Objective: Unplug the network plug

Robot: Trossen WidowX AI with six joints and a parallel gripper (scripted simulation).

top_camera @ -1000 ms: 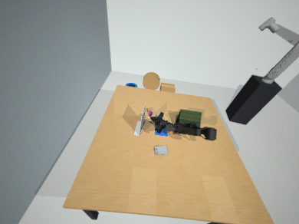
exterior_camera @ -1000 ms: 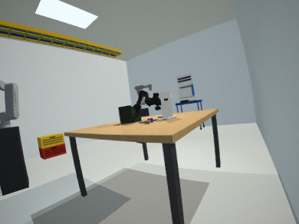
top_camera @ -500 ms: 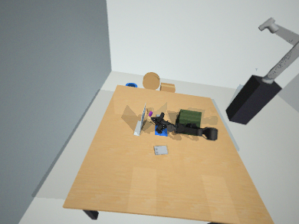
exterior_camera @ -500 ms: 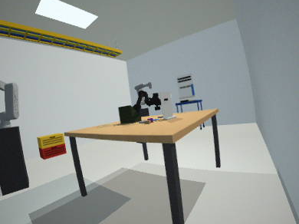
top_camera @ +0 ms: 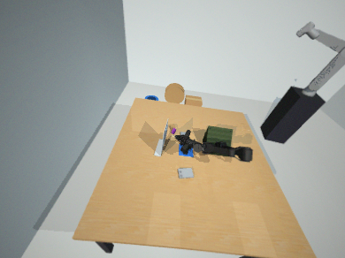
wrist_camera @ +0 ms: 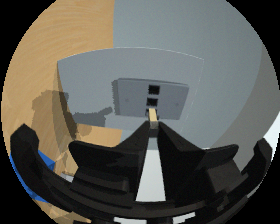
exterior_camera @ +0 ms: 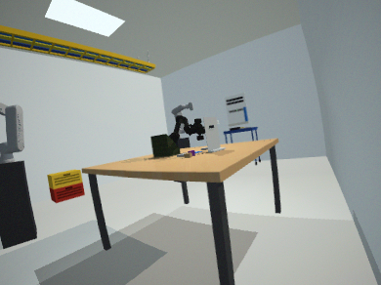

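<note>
My gripper is shut on the plug, a small piece with a tan tab on top; the fingers hide most of it. The upright panel stands in front of the fingertips, with a gap between them in the top view. Its grey socket plate shows two dark openings, and part of a third dark spot shows beside the tab. The plug looks clear of the panel, though the tab covers part of that spot. The blue marked square lies on the table below the arm, partly covered.
A dark green box stands close beside the arm. A small purple thing is near the panel's foot. A light grey flat device lies on the table on the other side of the arm.
</note>
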